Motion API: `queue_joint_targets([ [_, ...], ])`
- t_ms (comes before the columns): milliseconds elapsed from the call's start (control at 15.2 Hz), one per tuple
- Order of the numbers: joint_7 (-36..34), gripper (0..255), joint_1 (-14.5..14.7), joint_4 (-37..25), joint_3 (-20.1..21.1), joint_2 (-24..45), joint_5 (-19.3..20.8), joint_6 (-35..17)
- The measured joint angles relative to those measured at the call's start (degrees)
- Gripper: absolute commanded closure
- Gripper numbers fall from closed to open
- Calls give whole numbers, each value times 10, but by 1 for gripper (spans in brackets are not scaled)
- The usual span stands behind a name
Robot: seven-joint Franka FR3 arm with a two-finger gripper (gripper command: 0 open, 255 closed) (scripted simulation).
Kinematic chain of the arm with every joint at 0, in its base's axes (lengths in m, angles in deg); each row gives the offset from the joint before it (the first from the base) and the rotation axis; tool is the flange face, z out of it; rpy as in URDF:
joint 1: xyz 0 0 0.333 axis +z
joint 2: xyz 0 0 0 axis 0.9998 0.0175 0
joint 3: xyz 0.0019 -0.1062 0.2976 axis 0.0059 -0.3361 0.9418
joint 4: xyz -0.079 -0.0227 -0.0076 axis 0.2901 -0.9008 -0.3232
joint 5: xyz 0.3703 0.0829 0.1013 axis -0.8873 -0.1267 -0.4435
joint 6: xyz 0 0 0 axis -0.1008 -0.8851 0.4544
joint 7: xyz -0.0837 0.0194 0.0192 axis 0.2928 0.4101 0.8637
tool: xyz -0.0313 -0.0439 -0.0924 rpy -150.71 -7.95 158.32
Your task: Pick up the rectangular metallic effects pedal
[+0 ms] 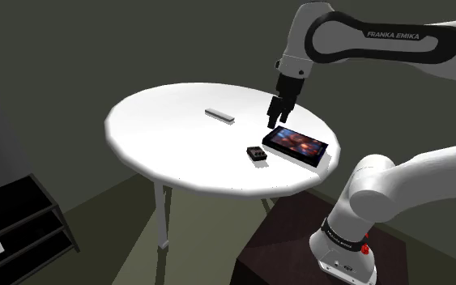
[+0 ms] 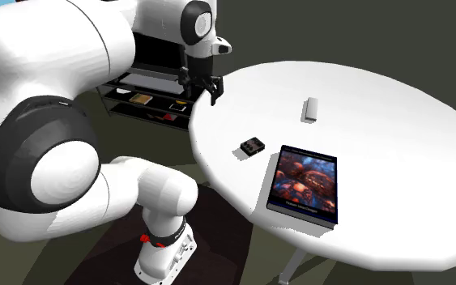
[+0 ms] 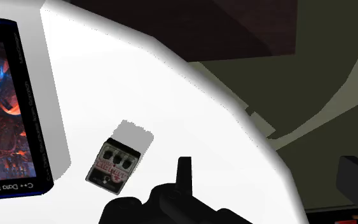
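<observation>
Wrist view — the pedal [image 3: 112, 167] lies just outside the gripper [image 3: 269, 164], which is spread wide and empty.

Both ext. cams overlook table [image 1: 161, 121]; wrist cam close-up.

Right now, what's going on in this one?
A white Franka arm holds its black gripper open above a round white table, gripping nothing. The small dark effects pedal lies untouched on the table beside a colourful book, not between the fingers. A pale bar lies farther off.
</observation>
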Motion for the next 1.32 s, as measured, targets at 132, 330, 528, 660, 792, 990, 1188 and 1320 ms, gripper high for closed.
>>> queue_joint_targets([
  [132, 5, 0, -2, 1, -5, 6, 2, -4],
  [330, 25, 0, -10, 4, -28, 51, 7, -34],
  [528, 50, 0, -20, -1, -55, 101, 13, -59],
  [660, 67, 0, -25, -6, -73, 137, 14, -77],
  [792, 83, 0, -30, -8, -88, 175, 13, -98],
  [990, 112, 0, -36, -31, -115, 245, 9, -122],
  [1188, 142, 0, -44, -50, -138, 305, 1, -140],
  [1320, 166, 0, -50, -67, -153, 353, -8, -154],
])
